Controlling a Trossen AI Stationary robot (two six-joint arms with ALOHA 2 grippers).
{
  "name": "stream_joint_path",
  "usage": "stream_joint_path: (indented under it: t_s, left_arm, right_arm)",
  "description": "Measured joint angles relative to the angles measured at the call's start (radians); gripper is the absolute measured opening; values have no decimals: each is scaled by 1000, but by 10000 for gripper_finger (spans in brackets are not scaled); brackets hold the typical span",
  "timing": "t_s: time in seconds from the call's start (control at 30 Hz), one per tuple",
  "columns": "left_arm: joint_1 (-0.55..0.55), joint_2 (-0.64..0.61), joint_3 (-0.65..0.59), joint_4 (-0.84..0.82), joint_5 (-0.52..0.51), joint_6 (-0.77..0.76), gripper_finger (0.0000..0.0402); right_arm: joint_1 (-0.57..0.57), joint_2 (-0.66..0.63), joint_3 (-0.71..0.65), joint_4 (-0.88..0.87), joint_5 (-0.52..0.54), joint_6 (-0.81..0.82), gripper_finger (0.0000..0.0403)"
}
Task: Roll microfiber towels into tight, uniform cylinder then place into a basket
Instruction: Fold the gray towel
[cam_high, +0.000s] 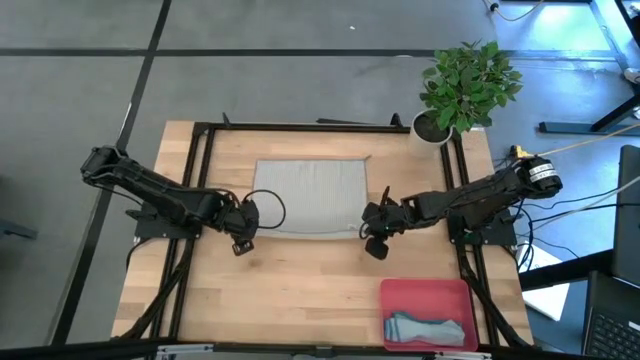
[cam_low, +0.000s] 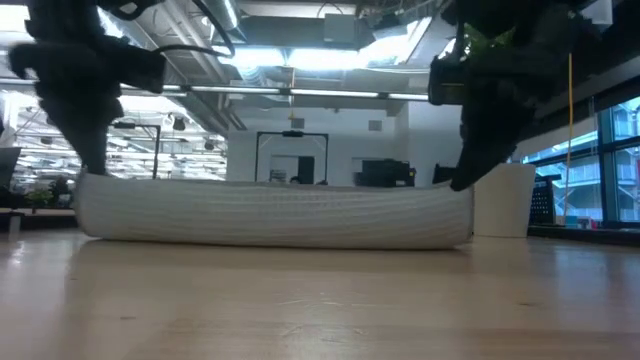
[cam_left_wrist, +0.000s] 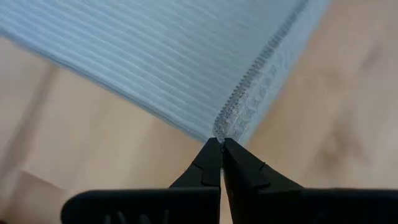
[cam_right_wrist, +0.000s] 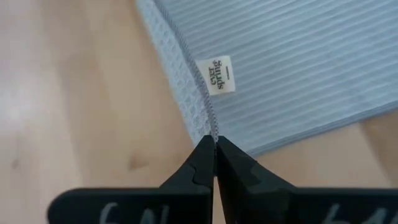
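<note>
Fingers of the left gripper (cam_left_wrist: 221, 144) and right gripper (cam_right_wrist: 214, 142) pinch the grey-green towel's (cam_high: 310, 195) near corners; uneven lifting could skew the roll.

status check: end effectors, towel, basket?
Left end effector and right end effector shut on near corners of flat towel. Rolled towel already in pink basket. Nothing in the way.

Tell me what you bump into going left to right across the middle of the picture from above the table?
left gripper → grey towel spread flat → right gripper, each with jaws pinched on a near corner of the towel.
</note>
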Motion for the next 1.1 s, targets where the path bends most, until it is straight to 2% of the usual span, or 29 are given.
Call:
stream_joint_path:
  t_s: [0.17, 0.63, 0.87, 1.1]
  left_arm:
    - [47, 0, 0, 0, -135, 1, 0]
    - [192, 0, 0, 0, -414, 3, 0]
    - [281, 0, -1, 48, -502, 73, 0]
    - [369, 0, -1, 131, -521, 199, 0]
  right_arm:
    - [-71, 0, 0, 16, 36, -73, 9]
    - [-273, 0, 0, 82, 309, -253, 10]
    - [-360, 0, 1, 151, 319, -337, 10]
    - [-416, 0, 1, 167, 326, -373, 10]
